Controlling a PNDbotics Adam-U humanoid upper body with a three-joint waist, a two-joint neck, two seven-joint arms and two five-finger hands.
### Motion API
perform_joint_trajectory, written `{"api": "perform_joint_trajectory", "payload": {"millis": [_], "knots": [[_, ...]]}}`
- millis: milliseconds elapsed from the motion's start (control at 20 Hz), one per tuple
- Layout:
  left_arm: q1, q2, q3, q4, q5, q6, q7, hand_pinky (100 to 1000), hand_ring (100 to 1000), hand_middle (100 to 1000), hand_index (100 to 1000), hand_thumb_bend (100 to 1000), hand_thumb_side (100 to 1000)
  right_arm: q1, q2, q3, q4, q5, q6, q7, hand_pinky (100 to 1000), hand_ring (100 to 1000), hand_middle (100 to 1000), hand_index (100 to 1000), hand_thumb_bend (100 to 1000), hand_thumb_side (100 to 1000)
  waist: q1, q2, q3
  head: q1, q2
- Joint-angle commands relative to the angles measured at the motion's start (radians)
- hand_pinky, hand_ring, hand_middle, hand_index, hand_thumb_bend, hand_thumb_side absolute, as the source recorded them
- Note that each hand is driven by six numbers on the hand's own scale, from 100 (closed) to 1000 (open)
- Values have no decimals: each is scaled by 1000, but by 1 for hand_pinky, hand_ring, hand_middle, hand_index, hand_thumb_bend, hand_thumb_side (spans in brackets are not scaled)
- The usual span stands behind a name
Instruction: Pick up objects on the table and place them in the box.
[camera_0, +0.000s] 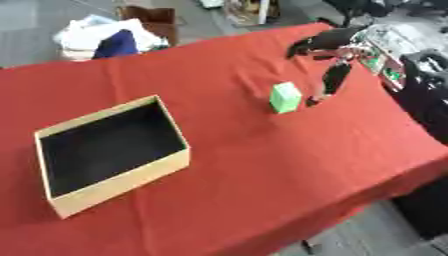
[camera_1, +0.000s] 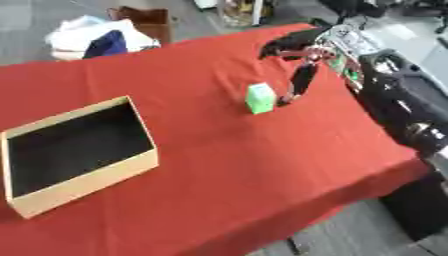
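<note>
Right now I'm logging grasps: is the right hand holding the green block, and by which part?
Nothing is held. The right hand hangs just beside the green block, its fingers pointing left over the table, not closed round the block.

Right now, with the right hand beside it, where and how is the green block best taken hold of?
Probably across the green block's two broad upright faces, coming from above and the robot's right. It stands on end on the red tablecloth with open space round it, and the right hand hangs just to its right, fingers pointing left.
</note>
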Motion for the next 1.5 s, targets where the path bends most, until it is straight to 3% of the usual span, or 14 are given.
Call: {"api": "perform_joint_trajectory", "payload": {"millis": [50,550,1150,1500], "knots": [[-7,9,9,-20,-2,-3,-3,505,302,229,504,100,482,-23,-21,-20,8,9,-2,-6,841,872,1000,1000,614,443,3,-7,1,27,2],[-9,-4,8,-20,-5,-6,-7,505,301,227,503,100,486,-16,-13,-29,17,6,2,-18,836,864,1000,1000,605,451,10,19,19,115,33],[-16,-16,7,-20,-4,-8,-8,506,301,226,503,100,491,-17,5,-36,55,3,5,-27,829,853,975,1000,600,455,17,42,30,125,41],[-24,-26,7,-20,-6,-11,-11,509,301,226,503,100,494,-12,22,-48,90,8,13,-38,816,833,914,1000,573,443,25,61,40,123,41]]}}
